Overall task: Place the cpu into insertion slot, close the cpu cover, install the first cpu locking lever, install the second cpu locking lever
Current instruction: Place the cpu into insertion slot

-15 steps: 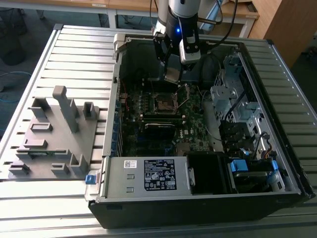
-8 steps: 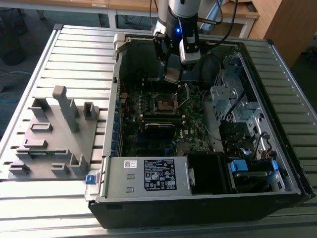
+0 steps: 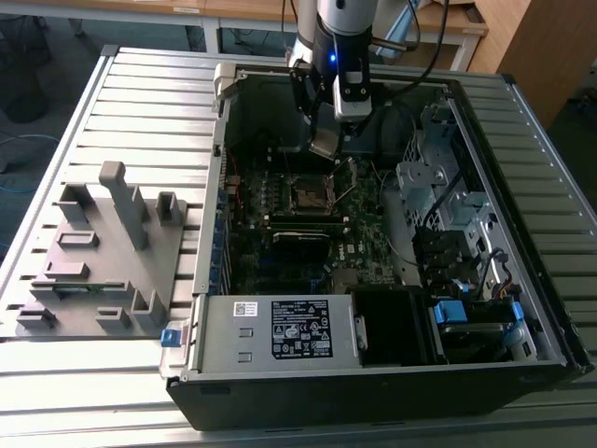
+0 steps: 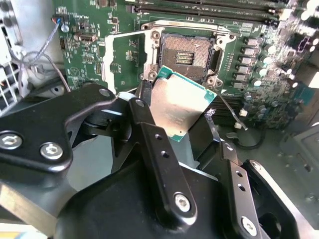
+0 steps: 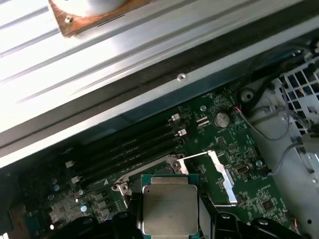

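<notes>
1. Grey moulded plastic fixture block with upright posts (image 3: 103,247): lies on the ribbed silver metal table (image 3: 56,392) at the exterior view's left, just beside the case.
2. Open black and grey desktop computer case (image 3: 373,397): lies on its side. A grey box-shaped power supply with a white label (image 3: 280,329) sits along its near edge.
3. Green motherboard (image 4: 82,57): fixed to the floor of the case. Long narrow black memory slots (image 5: 124,149) run beside the socket.
4. Insertion slot, a small square black socket with a silvery rim (image 3: 309,194): its dark pin-grid face lies bare in the second wrist view (image 4: 188,52).
5. Cpu cover, a thin silvery metal frame plate with a square cut-out (image 4: 105,59): swung open, beside the socket, hinged at one edge of it.
6. Black two-finger gripper (image 3: 326,140) on the silver arm: hangs over the far side of the socket. Its fingers (image 4: 149,129) are clamped on opposite edges of the chip.
7. Cpu, a small flat square chip with a dull silver-grey metal top (image 4: 182,107): tilted and held clear of the board. It is just beside the socket and not seated in it.
8. Perforated grey metal drive cage (image 3: 424,177): stands inside the case toward the exterior view's right.
</notes>
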Controlling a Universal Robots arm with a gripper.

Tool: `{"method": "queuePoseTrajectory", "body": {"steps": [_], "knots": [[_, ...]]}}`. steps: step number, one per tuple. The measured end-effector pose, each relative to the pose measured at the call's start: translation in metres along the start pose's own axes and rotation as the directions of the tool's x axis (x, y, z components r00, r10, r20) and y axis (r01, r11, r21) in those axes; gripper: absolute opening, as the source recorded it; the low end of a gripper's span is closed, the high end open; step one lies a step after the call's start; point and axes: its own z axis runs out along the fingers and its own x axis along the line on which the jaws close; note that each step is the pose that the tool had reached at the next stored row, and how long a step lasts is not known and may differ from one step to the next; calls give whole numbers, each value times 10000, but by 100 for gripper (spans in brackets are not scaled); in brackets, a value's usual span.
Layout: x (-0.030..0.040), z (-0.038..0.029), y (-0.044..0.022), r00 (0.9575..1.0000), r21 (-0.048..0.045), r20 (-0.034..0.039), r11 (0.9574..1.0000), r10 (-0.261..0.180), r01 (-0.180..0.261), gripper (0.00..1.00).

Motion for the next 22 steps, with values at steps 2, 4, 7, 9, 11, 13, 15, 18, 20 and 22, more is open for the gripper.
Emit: {"method": "queuePoseTrajectory", "body": {"steps": [2,4,7,9,11,13,15,18,20,22], "knots": [[0,0,0,10000,-1,6,10000,64,-64,54],[0,1,0,10000,-3,6,10000,68,-68,54],[0,1,0,10000,-3,7,10000,73,-73,54],[0,1,0,10000,-4,8,10000,85,-85,54],[0,3,0,9999,-5,15,9999,163,-163,54],[0,7,0,9995,-8,29,9995,321,-320,54],[0,8,-1,9990,-10,39,9990,436,-436,54],[0,8,-1,9990,-11,41,9990,441,-441,54],[0,8,-1,9990,-11,40,9990,442,-442,54],[0,8,-1,9990,-11,40,9990,442,-442,54]]}}
